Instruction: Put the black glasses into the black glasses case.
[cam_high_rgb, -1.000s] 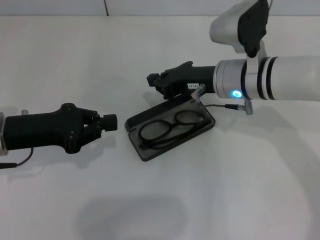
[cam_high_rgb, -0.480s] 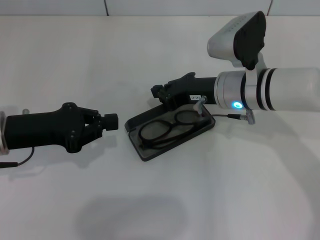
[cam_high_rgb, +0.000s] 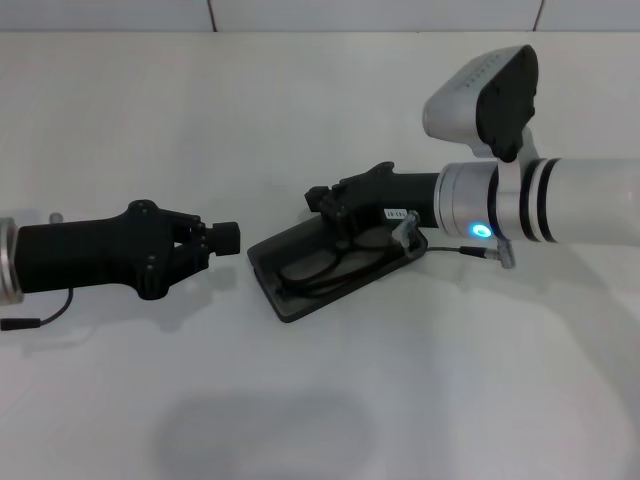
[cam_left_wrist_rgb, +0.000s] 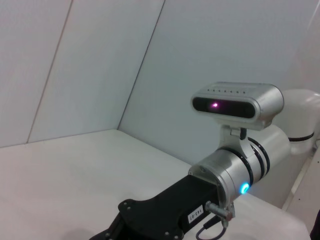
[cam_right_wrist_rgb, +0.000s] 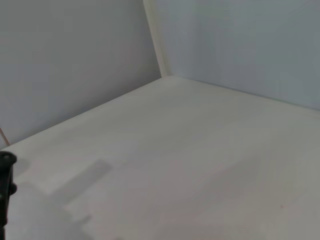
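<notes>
Both lenses of the black glasses (cam_high_rgb: 335, 262) lie inside the open black glasses case (cam_high_rgb: 300, 300), its long axis diagonal. The right gripper (cam_high_rgb: 330, 200) sits just over its far edge (finger state unclear); the left gripper (cam_high_rgb: 222, 237), tips together, waits beside.

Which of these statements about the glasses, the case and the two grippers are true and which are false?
1. The black glasses lie inside the open black glasses case. True.
2. The left gripper holds the glasses. False: it is beside the case and holds nothing.
3. The right gripper is at the far side of the case. True.
4. The case stands on a wooden tray. False: it lies on the white table.
</notes>
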